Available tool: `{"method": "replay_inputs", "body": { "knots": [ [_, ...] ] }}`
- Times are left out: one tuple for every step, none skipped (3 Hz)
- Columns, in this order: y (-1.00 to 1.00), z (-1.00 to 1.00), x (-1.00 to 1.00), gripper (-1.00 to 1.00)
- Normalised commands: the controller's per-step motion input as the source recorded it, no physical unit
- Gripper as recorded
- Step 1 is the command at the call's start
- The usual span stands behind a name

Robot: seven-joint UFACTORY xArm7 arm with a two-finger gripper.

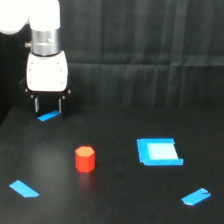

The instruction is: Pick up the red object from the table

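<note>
Gripper [48, 104] status: we see the two dark fingers [36, 103] hanging straight down with a clear gap between them, so the claw is released and grasps nothing. It sits at the far side of the table [115, 200], toward the exterior view's left, just above a blue tape strip [48, 116]. We locate the red object [85, 159] standing upright on the table, nearer the camera than the gripper and well apart from it. A blue square patch [159, 151] lies to the exterior view's right of the red object.
</note>
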Motion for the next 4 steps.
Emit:
{"method": "replay_inputs", "body": {
  "knots": [
    [-0.03, -0.3, 0.49, 0.96],
    [-0.22, -0.33, 0.5, 0.93],
    [-0.47, -0.15, 0.82, 1.0],
    [-0.62, -0.13, 0.8, 1.0]
  ]
}}
